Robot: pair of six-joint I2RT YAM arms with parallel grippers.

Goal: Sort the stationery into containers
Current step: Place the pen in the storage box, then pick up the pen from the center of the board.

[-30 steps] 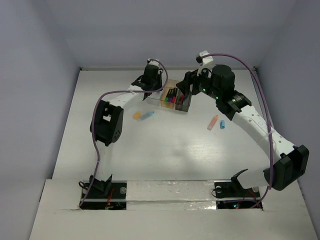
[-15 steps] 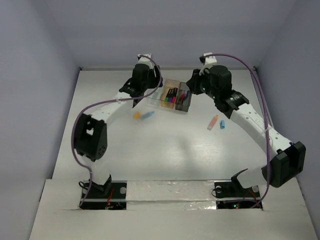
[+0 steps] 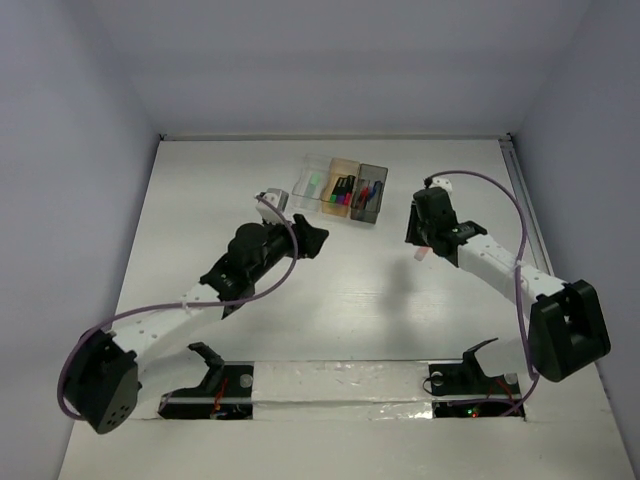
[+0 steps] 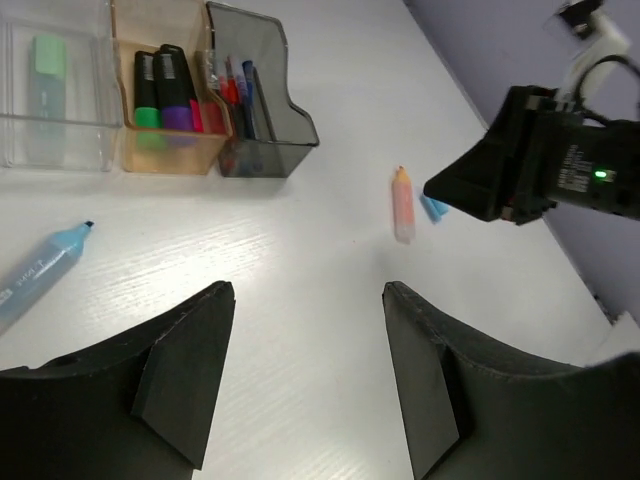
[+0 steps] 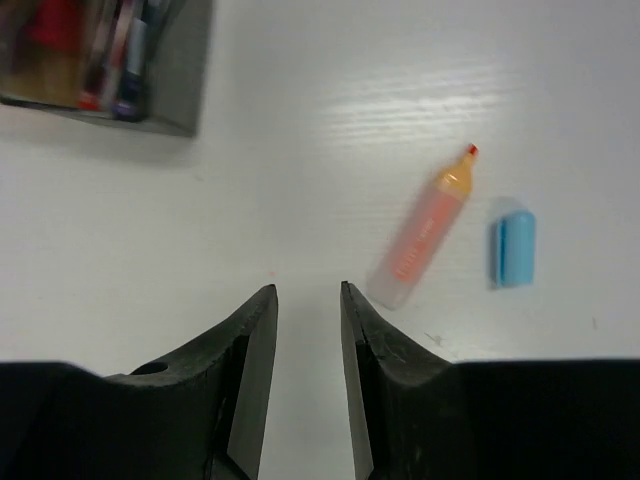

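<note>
Orange marker (image 5: 420, 232) beside right end effector (image 5: 305, 290)

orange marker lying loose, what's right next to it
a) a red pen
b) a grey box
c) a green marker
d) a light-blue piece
d: in the right wrist view a short light-blue piece lies just beside the orange marker, not touching it.
</note>
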